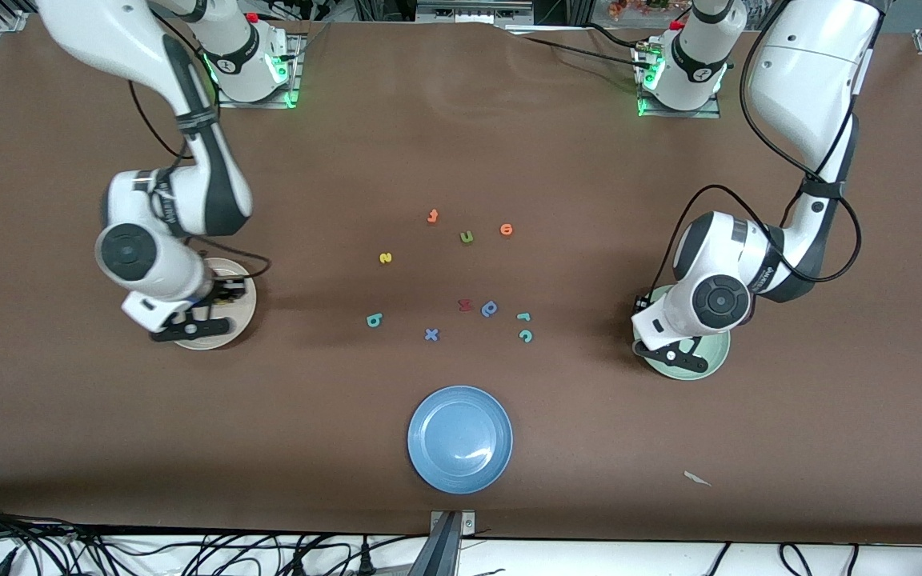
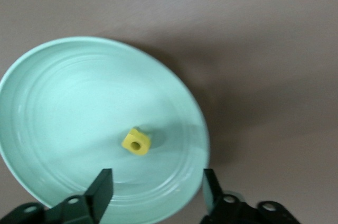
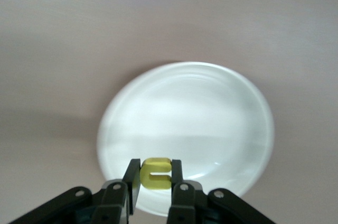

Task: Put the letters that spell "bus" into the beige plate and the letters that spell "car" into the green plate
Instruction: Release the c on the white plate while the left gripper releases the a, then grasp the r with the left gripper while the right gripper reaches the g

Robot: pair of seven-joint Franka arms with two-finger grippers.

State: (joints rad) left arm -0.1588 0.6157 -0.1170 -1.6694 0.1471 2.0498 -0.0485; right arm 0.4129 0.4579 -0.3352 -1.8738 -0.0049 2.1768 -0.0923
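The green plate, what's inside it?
One yellow letter lies in the green plate, under the open left gripper. In the front view that arm covers most of the plate.

Yellow "a" (image 2: 137,142), green plate (image 2: 47,102); yellow "u" (image 3: 156,173), beige plate (image 3: 232,113)

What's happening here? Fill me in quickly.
Two arms are sorting foam letters into plates. The left gripper is open over the green plate, with the yellow "a" in the plate. The right gripper is shut on the yellow "u" over the beige plate, not yet released. On the table between the plates lie the yellow "s", teal "b", teal "r" and teal "c".
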